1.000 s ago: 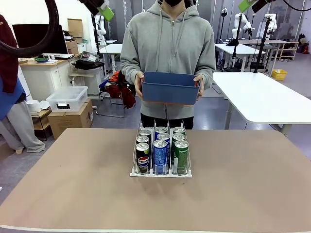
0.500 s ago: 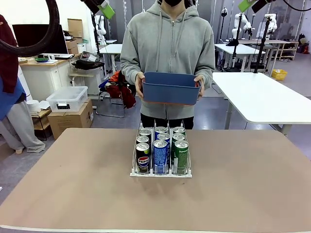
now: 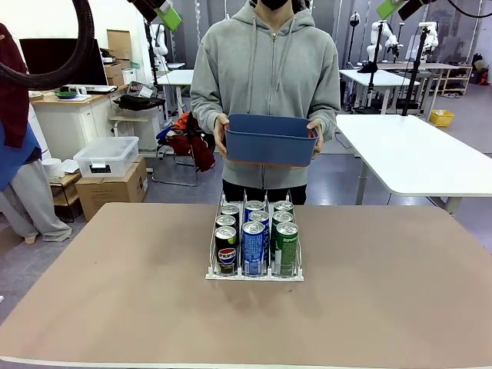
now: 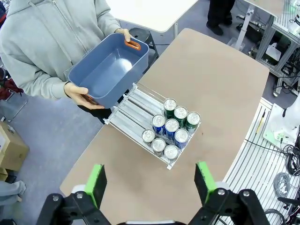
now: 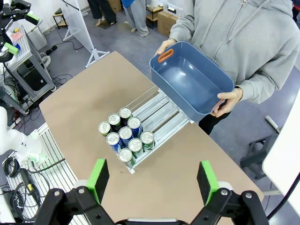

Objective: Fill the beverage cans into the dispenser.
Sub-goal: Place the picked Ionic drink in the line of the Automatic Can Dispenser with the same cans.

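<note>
Nothing on the desk point(image 3: 115, 307) has shifted since the earlier frames: the dispenser point(image 3: 254, 273) sits in the same spot near the middle, its nine beverage cans point(image 3: 254, 247) standing three deep in each lane, black on the robot's left, blue in the centre, green on the right. The person at the far side holds the blue bin point(image 3: 270, 139) in both hands as before, above the far edge of the desk. The left gripper point(image 4: 152, 183) and the right gripper point(image 5: 153, 182) both hang high above the desk with fingers spread wide, holding nothing. In the front view the front cans hide most of those behind them, and the clear lane walls are hard to make out.
</note>
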You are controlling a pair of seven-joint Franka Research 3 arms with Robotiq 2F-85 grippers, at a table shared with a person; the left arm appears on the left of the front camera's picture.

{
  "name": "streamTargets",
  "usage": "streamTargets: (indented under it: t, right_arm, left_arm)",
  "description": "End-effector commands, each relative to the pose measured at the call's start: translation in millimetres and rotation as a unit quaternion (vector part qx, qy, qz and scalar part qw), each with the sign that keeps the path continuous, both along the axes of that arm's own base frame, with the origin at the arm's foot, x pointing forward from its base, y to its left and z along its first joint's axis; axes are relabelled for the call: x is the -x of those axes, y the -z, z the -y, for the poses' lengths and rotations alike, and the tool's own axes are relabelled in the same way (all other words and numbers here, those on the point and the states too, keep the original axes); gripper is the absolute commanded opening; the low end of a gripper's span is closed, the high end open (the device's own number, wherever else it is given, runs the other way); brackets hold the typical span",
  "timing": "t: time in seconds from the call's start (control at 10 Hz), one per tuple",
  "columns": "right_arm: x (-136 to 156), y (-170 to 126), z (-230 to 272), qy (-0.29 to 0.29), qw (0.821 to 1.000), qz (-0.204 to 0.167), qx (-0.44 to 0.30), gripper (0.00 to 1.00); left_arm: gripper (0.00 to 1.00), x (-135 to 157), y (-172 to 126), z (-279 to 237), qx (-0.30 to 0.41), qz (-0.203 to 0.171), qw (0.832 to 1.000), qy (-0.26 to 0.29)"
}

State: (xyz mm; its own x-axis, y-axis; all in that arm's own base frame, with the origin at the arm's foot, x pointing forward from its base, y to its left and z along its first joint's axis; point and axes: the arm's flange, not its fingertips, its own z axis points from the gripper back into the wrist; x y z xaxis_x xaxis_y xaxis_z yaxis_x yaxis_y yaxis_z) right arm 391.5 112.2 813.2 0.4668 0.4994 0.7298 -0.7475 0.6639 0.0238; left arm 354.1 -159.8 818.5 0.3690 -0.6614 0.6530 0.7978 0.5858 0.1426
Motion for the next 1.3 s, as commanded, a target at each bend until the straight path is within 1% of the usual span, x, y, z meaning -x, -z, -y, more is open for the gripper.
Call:
streamTargets:
  t: [0.0, 1.2]
  right_arm:
    - [1.3, 1.3, 0.6, 0.000, 1.000, -0.001, 0.000, 1.00]
    - [1.3, 1.3, 0.6, 0.000, 1.000, -0.001, 0.000, 1.00]
  left_arm:
    - [1.00, 0.0, 0.9, -1.7, -0.002, 0.001, 1.000, 0.002]
    - [1.00, 0.0, 0.9, -1.7, -0.002, 0.001, 1.000, 0.002]
